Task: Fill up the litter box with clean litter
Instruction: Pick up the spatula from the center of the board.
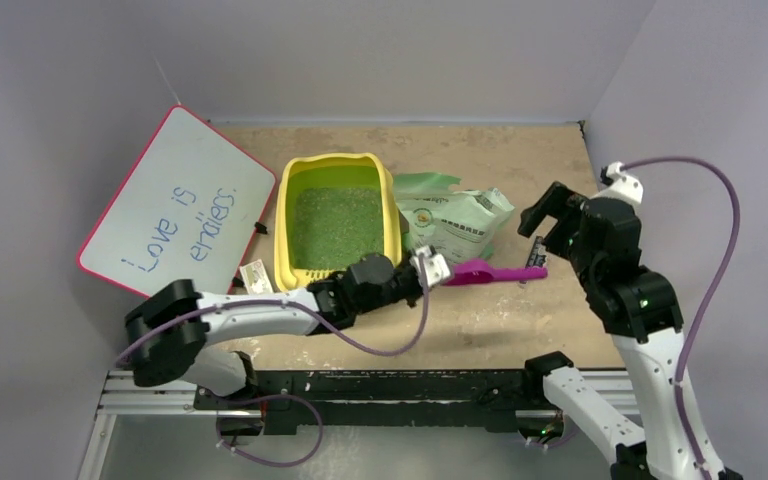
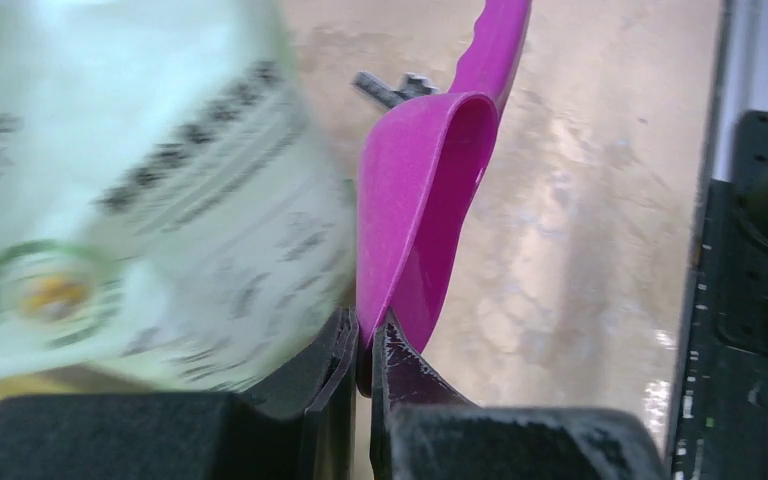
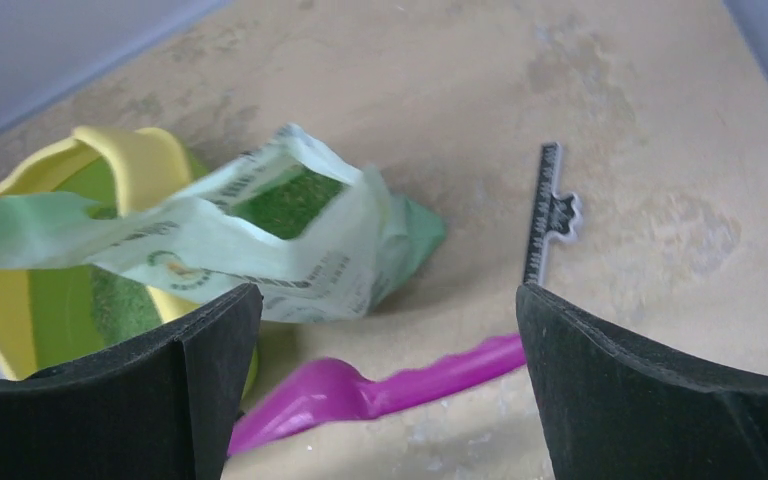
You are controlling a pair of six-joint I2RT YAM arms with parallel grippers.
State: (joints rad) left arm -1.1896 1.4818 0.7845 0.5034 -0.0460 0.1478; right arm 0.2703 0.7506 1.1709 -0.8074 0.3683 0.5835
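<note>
Left gripper pinches the scoop by its bowl edge, probably to dig litter from the bag; right gripper is spread wide.

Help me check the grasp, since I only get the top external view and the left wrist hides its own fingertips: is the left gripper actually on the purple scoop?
Observer: Yes. In the left wrist view the left gripper is shut on the rim of the purple scoop, at its bowl end.
Operator: Anything in the bowl?
Observer: No, no granules show in it there.
Operator: Is there litter in the bag?
Observer: Yes, the right wrist view shows green litter inside the bag, through its open mouth.
</note>
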